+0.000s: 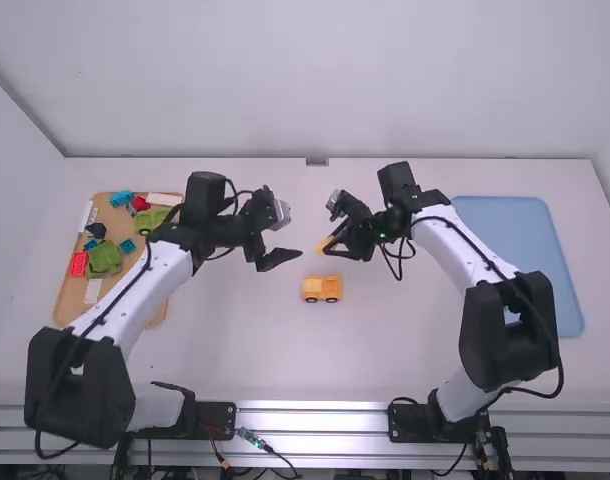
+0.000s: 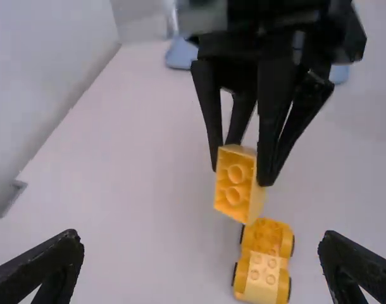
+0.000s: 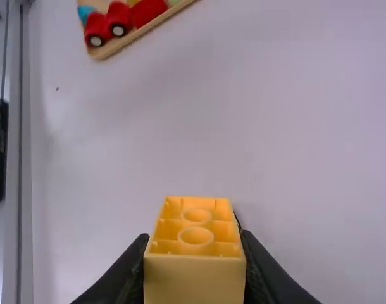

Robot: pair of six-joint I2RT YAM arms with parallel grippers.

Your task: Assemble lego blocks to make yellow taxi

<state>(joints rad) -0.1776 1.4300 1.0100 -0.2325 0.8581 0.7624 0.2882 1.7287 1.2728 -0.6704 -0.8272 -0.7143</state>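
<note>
White surface (image 1: pixel 245 350), right end effector (image 2: pixel 243 166) pinching a tilted block (image 2: pixel 233 192), car (image 2: pixel 259 291) lower, near it: pressed down crooked, the block may miss the studs (image 2: pixel 269 278). Left end effector (image 2: pixel 201 239) wide!

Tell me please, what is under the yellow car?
Dark wheels show at its lower edge. The rest of the underside is hidden, because the car stands over it.
</note>
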